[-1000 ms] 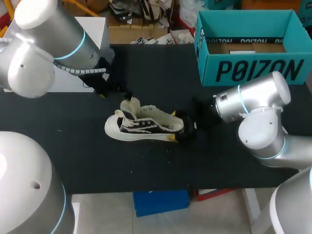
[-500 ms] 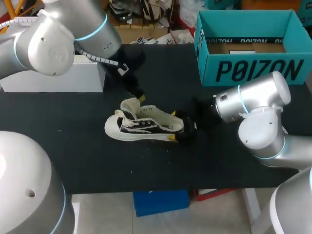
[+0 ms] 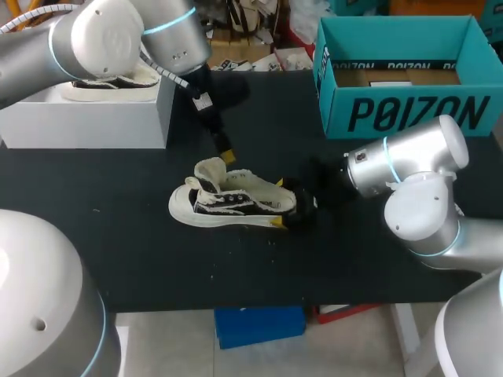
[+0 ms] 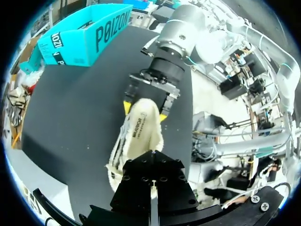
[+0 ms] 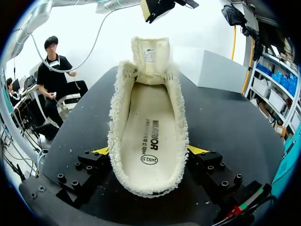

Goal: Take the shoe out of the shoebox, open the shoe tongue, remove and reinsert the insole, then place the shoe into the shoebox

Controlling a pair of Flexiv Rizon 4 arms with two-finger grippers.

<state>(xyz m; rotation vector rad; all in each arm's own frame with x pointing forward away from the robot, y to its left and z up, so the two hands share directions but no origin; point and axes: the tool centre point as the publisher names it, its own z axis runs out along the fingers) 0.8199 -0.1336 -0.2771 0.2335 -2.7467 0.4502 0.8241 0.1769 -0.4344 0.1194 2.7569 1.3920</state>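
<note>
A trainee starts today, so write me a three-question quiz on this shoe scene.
1. True or false: the shoe lies on the table, outside the teal shoebox.
2. Which part of the shoe is the right pincer shut on? A) toe B) heel C) tongue
3. Fill in: the insole sits ___ the shoe.

Key: 1 true; 2 B; 3 inside.
</note>
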